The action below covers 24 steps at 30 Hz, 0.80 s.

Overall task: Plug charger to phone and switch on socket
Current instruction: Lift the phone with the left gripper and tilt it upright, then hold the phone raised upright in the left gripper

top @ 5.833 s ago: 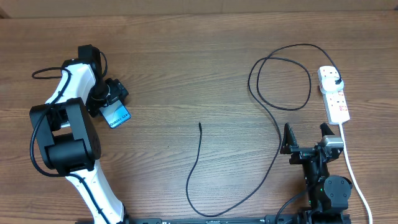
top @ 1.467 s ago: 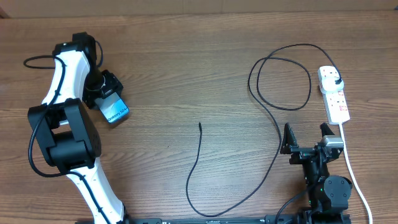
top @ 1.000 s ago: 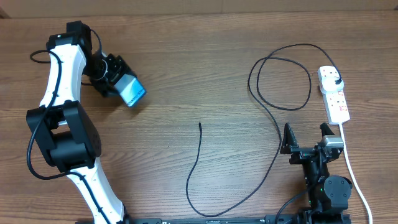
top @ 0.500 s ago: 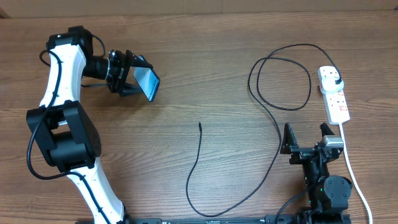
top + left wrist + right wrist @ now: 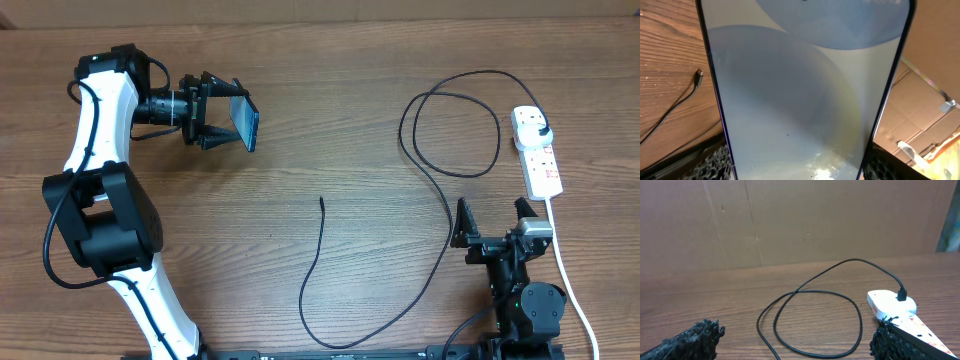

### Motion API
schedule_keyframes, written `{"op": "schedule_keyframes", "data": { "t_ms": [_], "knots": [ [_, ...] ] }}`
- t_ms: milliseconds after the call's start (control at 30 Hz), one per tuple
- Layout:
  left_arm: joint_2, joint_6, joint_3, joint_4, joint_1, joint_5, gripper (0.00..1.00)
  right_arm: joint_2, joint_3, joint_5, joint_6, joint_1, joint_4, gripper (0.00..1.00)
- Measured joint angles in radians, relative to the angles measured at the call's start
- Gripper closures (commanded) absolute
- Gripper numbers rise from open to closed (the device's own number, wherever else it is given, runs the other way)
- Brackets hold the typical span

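Note:
My left gripper [image 5: 222,122] is shut on the phone [image 5: 244,121] and holds it above the table at the upper left, turned on edge with its blue screen facing left. In the left wrist view the phone [image 5: 800,95] fills the frame between the fingers. The charger cable [image 5: 440,190] lies looped across the right half; its connector tip [image 5: 321,200] rests mid-table and shows in the left wrist view [image 5: 699,74]. Its black plug [image 5: 541,131] sits in the white socket strip [image 5: 537,152] at the right edge. My right gripper [image 5: 493,218] is open and empty at the front right, near the strip [image 5: 890,305].
The strip's thick white cord [image 5: 568,280] runs down the right edge toward the front. A cardboard wall [image 5: 790,220] stands behind the table. Bare wood lies between the phone and the cable tip.
My left gripper lifted the phone from the far left of the table, carried it rightward and rotated it onto its edge. The right arm, cable and strip have not moved.

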Motion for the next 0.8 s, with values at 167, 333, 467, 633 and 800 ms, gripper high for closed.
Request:
{"op": "schedule_keyframes", "data": {
  "t_ms": [167,333,467,633,800],
  "knots": [
    [0.0,0.0,0.0,0.0,0.0,0.006,0.96,0.0,0.0,0.0,0.0,0.0,0.0,0.0],
    [0.0,0.0,0.0,0.0,0.0,0.018,0.96,0.0,0.0,0.0,0.0,0.0,0.0,0.0],
    [0.0,0.0,0.0,0.0,0.0,0.023,0.96,0.0,0.0,0.0,0.0,0.0,0.0,0.0],
    [0.0,0.0,0.0,-0.004,0.0,0.029,0.96,0.0,0.0,0.0,0.0,0.0,0.0,0.0],
    [0.0,0.0,0.0,-0.004,0.0,0.043,0.96,0.0,0.0,0.0,0.0,0.0,0.0,0.0]
  ]
}}
